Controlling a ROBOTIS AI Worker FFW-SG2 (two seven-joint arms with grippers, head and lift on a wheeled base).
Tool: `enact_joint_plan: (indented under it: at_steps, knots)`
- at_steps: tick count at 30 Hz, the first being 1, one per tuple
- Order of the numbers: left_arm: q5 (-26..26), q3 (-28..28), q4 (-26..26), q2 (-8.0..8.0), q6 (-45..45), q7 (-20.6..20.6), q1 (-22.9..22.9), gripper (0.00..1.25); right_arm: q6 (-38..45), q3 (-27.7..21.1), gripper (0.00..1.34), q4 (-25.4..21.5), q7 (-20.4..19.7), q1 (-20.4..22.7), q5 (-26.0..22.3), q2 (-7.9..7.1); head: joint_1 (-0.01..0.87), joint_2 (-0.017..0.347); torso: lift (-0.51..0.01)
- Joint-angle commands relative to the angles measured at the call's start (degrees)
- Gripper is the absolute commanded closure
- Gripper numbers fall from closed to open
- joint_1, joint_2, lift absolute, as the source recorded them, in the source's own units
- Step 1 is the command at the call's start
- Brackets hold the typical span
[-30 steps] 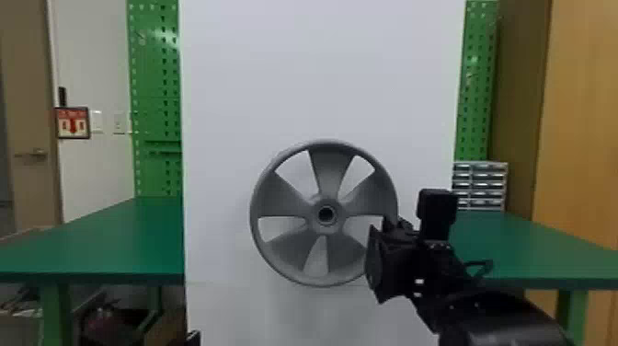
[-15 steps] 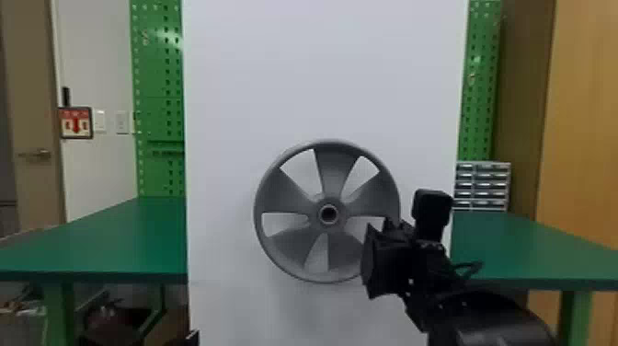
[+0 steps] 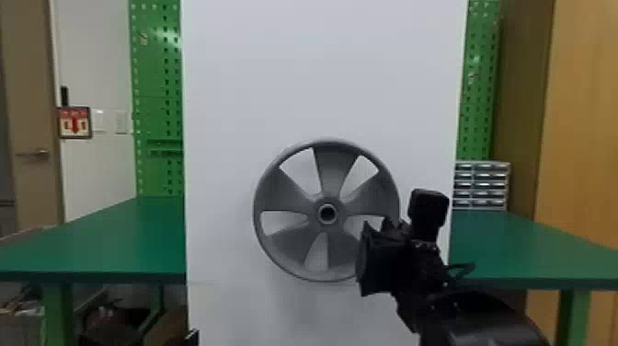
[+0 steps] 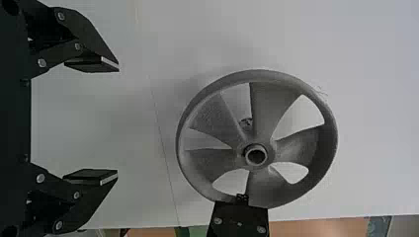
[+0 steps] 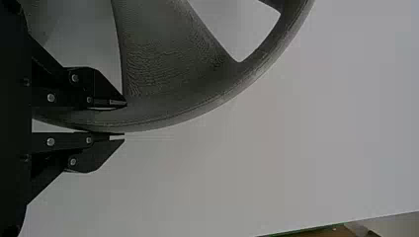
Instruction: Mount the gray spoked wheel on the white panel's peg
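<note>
Right hand [image 5: 125,120] grips the wheel [image 3: 333,170] (left hand [image 4: 118,122] released); likely aligning, next needs centring on the peg [image 4: 245,122] beyond that hand.

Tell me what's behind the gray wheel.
The white panel shows through the openings of the gray wheel, along with a small round fitting, possibly the peg. What the wheel's solid parts cover can't be seen.

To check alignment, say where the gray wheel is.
In the head view, the gray wheel is before the white panel, its right rim in the right gripper.
</note>
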State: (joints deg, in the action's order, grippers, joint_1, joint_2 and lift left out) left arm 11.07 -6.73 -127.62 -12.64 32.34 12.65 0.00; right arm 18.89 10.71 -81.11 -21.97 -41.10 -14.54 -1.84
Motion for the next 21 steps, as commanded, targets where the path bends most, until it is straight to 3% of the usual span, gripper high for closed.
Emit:
enact_joint_plan:
  at_steps: [1,3,9,11,21]
  knots:
    - [0.01,0.05,0.0,-0.01,0.0,0.01,-0.08,0.48,-1.14,0.19,0.85,-0.1,0.09,0.41,-0.31,0.0,0.123,-0.008,-0.405]
    - [0.01,0.05,0.0,-0.01,0.0,0.01,-0.08,0.48,-1.31,0.19,0.59,-0.1,0.09,0.5,-0.4,0.0,0.123,-0.008,-0.405]
    - [0.01,0.05,0.0,-0.01,0.0,0.01,-0.08,0.48,-1.22,0.19,0.05,-0.1,0.09,0.59,-0.66,-0.09,0.123,-0.008,-0.405]
    - [0.01,0.05,0.0,-0.01,0.0,0.01,-0.08,0.48,-1.22,0.19,0.0,-0.1,0.09,0.59,-0.75,-0.18,0.123,-0.008,-0.405]
    - [-0.08,-0.04,0.0,-0.01,0.0,0.01,-0.08,0.48,-1.31,0.1,0.0,-0.01,1.58,0.59,-1.1,-0.27,0.123,-0.008,-0.405]
